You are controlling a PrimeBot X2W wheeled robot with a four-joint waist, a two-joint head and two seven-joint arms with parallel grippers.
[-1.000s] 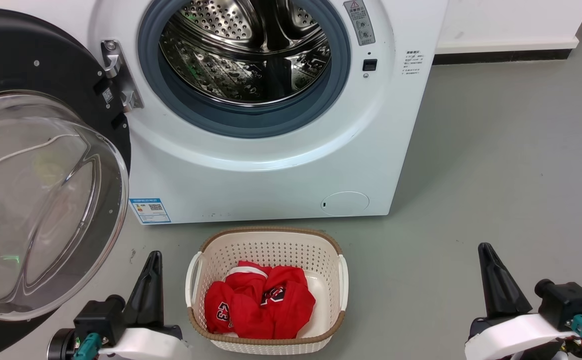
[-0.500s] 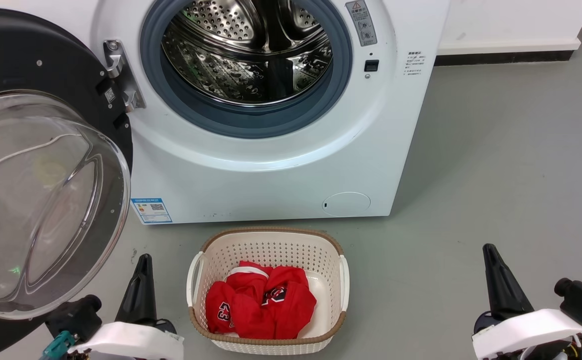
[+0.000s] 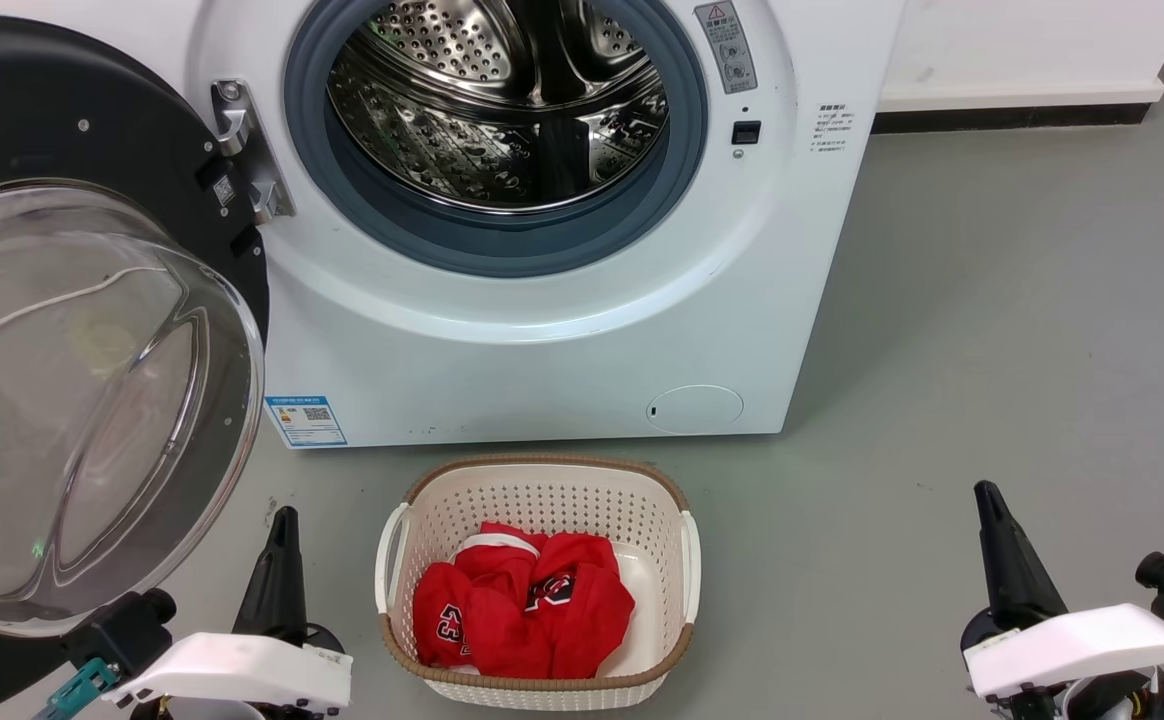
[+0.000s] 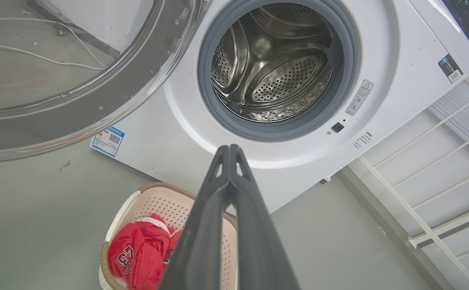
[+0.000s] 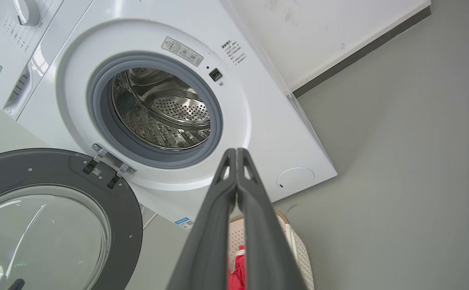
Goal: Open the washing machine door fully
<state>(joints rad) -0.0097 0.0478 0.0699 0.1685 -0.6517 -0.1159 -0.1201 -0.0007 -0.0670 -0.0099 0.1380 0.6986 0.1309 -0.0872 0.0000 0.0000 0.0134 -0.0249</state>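
Note:
The white washing machine [image 3: 542, 340] stands ahead with its steel drum [image 3: 502, 110] exposed inside the grey gasket. The washing machine door [image 3: 62, 110], a black disc with a clear glass bowl [image 3: 72, 400], is swung out to the left on its metal hinge [image 3: 242, 150]. My left gripper [image 3: 285, 520] is shut and empty, low on the floor side just right of the bowl's lower rim, apart from it. My right gripper [image 3: 987, 492] is shut and empty at lower right, far from the machine. The wrist views show the shut left gripper [image 4: 229, 148], the shut right gripper [image 5: 235, 151], and the door [image 5: 125, 225].
A cream laundry basket [image 3: 542, 478] with a red garment [image 3: 522, 610] sits on the grey floor between my grippers, in front of the machine. A white wall with dark skirting [image 3: 1012, 112] runs at the right. A white rack [image 4: 440, 193] stands beside the machine.
Both grippers have barely moved, the left one shifting slightly left and the right one slightly right. The view has shifted a little. The door stands as before.

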